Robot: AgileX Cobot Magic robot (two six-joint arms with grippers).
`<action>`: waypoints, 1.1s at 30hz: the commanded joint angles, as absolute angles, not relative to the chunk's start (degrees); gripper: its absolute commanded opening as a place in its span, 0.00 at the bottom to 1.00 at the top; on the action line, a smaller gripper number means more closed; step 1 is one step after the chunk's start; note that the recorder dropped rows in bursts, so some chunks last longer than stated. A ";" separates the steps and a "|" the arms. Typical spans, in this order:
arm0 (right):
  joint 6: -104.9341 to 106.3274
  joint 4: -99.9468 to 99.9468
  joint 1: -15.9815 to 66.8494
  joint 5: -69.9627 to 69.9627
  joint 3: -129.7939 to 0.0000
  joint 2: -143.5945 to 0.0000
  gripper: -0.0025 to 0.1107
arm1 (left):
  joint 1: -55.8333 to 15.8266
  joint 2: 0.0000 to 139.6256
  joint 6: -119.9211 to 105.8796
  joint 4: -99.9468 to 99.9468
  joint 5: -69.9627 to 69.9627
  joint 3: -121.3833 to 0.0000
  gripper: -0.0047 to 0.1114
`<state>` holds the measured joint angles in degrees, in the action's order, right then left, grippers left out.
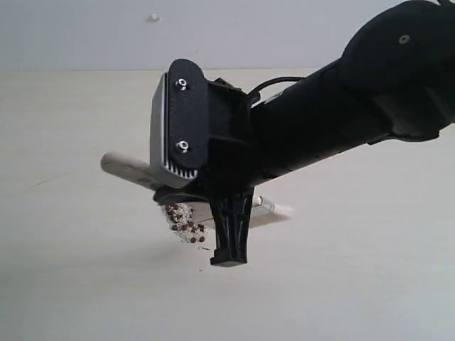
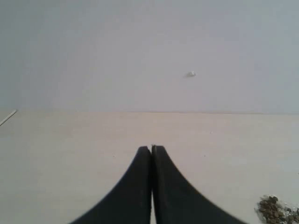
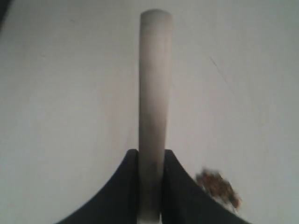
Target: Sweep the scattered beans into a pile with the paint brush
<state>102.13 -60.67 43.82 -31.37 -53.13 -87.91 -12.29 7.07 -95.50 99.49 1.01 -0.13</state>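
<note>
My right gripper is shut on the paint brush. The brush's pale handle sticks out to the left in the exterior view, high over the table. A whitish end of the brush shows on the gripper's right side; the bristles are mostly hidden by the arm. The beans, mixed with white grains, sit in one compact pile on the table, well below the brush and the gripper. My left gripper is shut with nothing in it, hovering over bare table; the exterior view does not show it.
The pale wooden table runs back to a grey wall with a small white speck. The bulky black right arm fills the upper right of the exterior view and hides what lies behind it.
</note>
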 commanded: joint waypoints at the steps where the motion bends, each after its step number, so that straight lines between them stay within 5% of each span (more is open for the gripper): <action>1: 121.24 -76.92 35.64 -52.06 -54.29 -88.73 0.02 | -12.77 6.75 -95.70 99.43 1.15 0.00 0.04; 6: 121.24 -87.56 24.66 -69.96 -55.27 -97.49 0.02 | -12.77 6.75 -95.70 99.43 1.15 0.00 0.04; 18: 121.24 -97.30 24.66 -69.96 -56.02 -116.84 0.02 | -12.77 6.75 -95.70 99.43 1.15 0.00 0.04; 33: 121.24 -93.08 24.66 -69.96 -76.37 -129.49 0.02 | -12.77 6.75 -95.70 99.43 1.15 0.00 0.04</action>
<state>120.03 -94.30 24.90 -70.43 -74.55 -128.60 -12.29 7.07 -95.50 99.49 1.01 -0.13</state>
